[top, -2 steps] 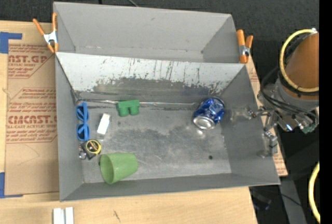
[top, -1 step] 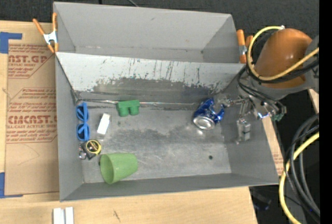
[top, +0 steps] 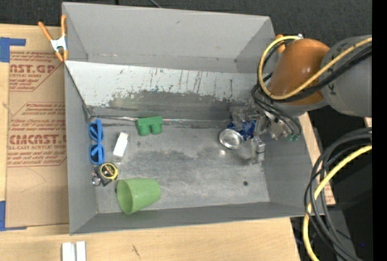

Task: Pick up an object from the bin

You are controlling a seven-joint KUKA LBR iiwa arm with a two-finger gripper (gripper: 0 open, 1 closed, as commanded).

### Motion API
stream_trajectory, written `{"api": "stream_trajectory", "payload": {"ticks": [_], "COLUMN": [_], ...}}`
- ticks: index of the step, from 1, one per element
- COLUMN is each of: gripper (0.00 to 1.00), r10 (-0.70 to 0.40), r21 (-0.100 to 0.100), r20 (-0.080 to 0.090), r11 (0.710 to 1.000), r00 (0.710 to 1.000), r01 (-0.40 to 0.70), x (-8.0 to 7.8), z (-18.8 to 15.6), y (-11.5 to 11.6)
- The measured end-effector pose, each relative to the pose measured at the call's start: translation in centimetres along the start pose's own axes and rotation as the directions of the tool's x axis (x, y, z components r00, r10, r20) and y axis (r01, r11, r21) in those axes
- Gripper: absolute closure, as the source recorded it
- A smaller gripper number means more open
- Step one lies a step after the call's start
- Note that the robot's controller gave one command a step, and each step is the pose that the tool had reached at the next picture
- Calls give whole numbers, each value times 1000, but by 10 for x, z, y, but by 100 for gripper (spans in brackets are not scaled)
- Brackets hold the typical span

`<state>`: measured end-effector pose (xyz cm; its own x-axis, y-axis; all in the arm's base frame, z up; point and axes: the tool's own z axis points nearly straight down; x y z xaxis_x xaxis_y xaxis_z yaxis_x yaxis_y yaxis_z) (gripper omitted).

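Grey bin, contents: one shiny silver round piece, right of floor, just beside the tool; tool's opening cannot be told. Left side: one green cup lying over, one green block, one white block, one blue frame, one small yellow-and-black ring

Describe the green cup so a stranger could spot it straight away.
Look into the grey metal bin and go to the lower left corner of its floor. There a pale green cup lies on its side. It is larger than the small black-and-yellow ring beside it, and paler and rounder than the small green block near the back wall.
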<state>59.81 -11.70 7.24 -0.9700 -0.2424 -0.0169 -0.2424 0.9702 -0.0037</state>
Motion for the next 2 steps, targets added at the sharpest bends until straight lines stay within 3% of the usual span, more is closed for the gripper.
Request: {"api": "stream_trajectory", "payload": {"ticks": [1, 2], "gripper": [100, 100], "r10": [2, -22], "r21": [1, 0], "r20": [-1, -7], "r11": [1000, 1000], "r00": [1000, 1000], "r01": [-2, 22], "x": [0, 18], "z": [-3, -147], "y": [-2, 19]}}
